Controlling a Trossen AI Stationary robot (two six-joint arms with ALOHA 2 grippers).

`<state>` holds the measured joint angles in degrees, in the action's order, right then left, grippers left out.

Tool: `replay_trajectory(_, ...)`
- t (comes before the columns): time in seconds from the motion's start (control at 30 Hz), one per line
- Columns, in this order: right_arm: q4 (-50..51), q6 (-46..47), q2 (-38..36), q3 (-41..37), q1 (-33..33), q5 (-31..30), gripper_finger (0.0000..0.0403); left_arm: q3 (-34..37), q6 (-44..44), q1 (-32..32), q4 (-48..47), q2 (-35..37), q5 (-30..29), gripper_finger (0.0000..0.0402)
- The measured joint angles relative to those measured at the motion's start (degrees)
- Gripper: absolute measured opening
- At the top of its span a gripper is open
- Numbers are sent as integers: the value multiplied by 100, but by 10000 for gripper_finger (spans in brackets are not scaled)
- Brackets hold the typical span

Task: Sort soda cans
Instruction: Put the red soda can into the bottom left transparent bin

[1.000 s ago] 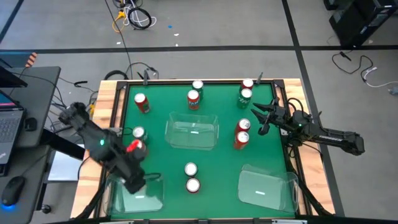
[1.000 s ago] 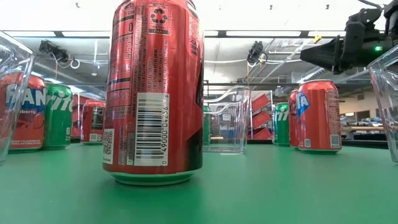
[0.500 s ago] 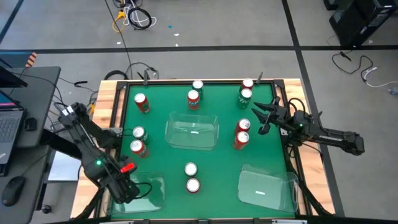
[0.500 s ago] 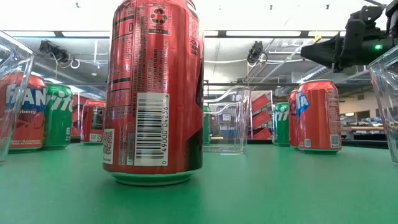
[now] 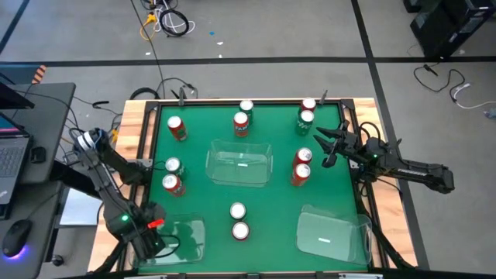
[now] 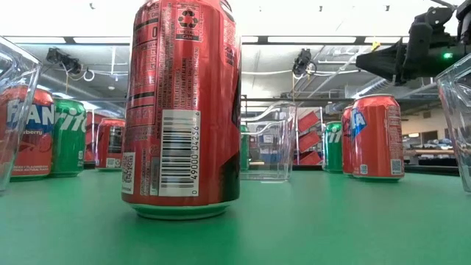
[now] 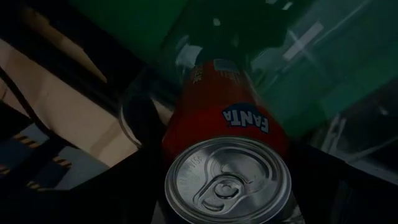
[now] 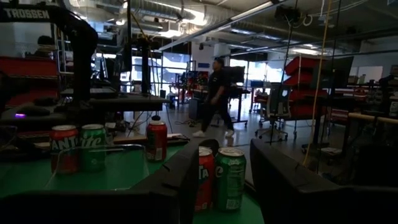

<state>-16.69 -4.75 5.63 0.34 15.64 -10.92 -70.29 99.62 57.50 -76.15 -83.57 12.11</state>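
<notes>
A: What has changed over the last second?

B: The left gripper (image 5: 155,242), closed on a red Fanta can (image 7: 227,165), has swung from beside the pair of cans at the counter's left edge down to the near-left corner. There it hangs over the clear bin (image 5: 190,240) standing in that corner. The left wrist view shows the can's silver top toward the camera and the bin's clear wall beyond its body.

A: Has the can been released?

B: No. The fingers remain clamped on it; the can is carried, not yet resting in the bin.

A: And the right arm?

B: The right gripper (image 5: 329,143) has held its place at the counter's right edge, its fingers spread and empty, just beside the two red cans (image 5: 301,165) standing there. Its wrist view looks past them to a red and green pair (image 8: 219,179).

A: What does this mean for the sort?

B: Judged from the layout, the first red can is about to be deposited. The middle bin (image 5: 240,165) and the near-right bin (image 5: 332,234) appear empty, and the remaining cans stand loose on the green counter (image 5: 271,205), so nearly all the sorting lies ahead.
</notes>
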Motion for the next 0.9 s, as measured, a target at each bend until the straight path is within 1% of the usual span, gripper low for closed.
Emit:
replay_trajectory(0.13, 0, 2, -1, 0, 0, 1, 132, 220, -5, 59, 353, 2, 1, 292)
replay_trajectory(0.27, 0, 4, 0, 0, 0, 2, 131, 378, -17, 72, 496, 2, -10, 292)
replay_trajectory(0.57, 1, 5, -1, 1, 0, 1, 131, 571, -76, 70, 587, 4, 106, 305)
replay_trajectory(0.9, 0, 7, 0, 2, 0, 2, 131, 591, -489, 25, 164, 5, 16, 308)
